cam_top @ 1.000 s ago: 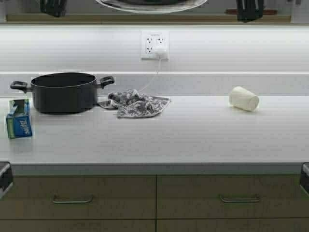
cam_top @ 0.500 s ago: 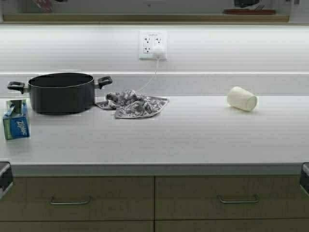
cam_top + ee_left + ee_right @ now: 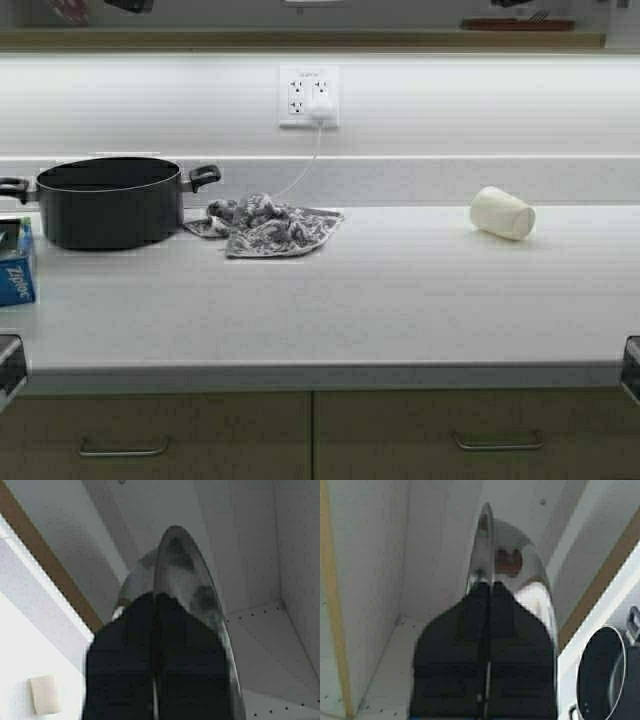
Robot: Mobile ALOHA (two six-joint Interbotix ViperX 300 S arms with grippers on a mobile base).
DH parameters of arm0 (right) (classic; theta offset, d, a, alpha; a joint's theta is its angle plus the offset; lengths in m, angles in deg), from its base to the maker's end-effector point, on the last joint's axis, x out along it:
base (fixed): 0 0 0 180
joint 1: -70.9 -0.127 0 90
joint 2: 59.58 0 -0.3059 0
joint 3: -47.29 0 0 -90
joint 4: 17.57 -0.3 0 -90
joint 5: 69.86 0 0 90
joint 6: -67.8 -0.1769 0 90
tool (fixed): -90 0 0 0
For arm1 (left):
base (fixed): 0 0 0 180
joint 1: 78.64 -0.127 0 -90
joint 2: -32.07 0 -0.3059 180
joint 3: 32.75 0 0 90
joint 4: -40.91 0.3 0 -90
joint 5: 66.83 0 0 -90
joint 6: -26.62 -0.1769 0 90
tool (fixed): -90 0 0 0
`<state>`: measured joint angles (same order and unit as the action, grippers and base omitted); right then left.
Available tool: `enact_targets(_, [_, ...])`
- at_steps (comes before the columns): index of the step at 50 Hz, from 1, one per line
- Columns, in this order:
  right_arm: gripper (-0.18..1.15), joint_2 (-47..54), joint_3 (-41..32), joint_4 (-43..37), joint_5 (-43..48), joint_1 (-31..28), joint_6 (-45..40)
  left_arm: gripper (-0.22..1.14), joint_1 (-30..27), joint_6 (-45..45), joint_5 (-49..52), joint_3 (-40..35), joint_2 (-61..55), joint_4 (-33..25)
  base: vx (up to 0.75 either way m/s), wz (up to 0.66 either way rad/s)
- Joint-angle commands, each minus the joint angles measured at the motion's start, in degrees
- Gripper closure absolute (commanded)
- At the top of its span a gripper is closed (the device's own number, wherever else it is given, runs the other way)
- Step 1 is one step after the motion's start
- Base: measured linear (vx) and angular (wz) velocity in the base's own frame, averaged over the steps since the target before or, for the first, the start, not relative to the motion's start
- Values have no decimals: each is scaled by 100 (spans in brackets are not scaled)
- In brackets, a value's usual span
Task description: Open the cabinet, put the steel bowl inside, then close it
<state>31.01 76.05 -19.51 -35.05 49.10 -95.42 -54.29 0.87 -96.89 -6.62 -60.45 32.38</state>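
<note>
Nearest the robot, along the lower edge of the high view, run the tan base cabinet drawers (image 3: 470, 435) with their bar handles, and above them the pale countertop (image 3: 400, 300) stretches across. On it, at the robot's left, the corner of a blue Ziploc box (image 3: 14, 265) stands just in front of the black two-handled pot (image 3: 105, 202); a crumpled grey patterned cloth (image 3: 262, 225) lies right beside the pot, and a white cup (image 3: 502, 213) lies on its side well over to the right. Behind them a wall outlet (image 3: 308, 97) has a white plug in it, its cord trailing down toward the cloth. Farthest and highest is the cabinet (image 3: 250, 555), whose tan bottom edge crosses the top of the high view (only slivers of the arms show there). In the wrist views, the left gripper (image 3: 155, 630) has its dark fingers pressed together on the rim of the steel bowl (image 3: 192, 587), and the right gripper (image 3: 485, 625) is likewise clamped on the bowl's rim at the opposite side. The bowl is held between them in front of the cabinet's grey, peg-holed interior, above its shelf floor.
</note>
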Motion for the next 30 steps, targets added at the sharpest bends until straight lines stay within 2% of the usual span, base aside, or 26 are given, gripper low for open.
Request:
enact_targets(1, [91, 26, -413, 149, -396, -62, 79, 89, 211, -35, -26, -272, -44, 26, 21, 2])
enact_targets(10, [90, 457, -932, 237, -782, 35, 53, 89, 229, -88, -70, -562, -246, -141, 19, 0])
enact_targets(24, [90, 1749, -2514, 237, -1222, 105, 35, 89, 105, -404, -70, -1960, -1600, -861, 10, 0])
enact_targets(30, [90, 1863, -2637, 229, -1424, 97, 26, 89, 105, -413, -26, -2259, -1837, -1028, 7, 2])
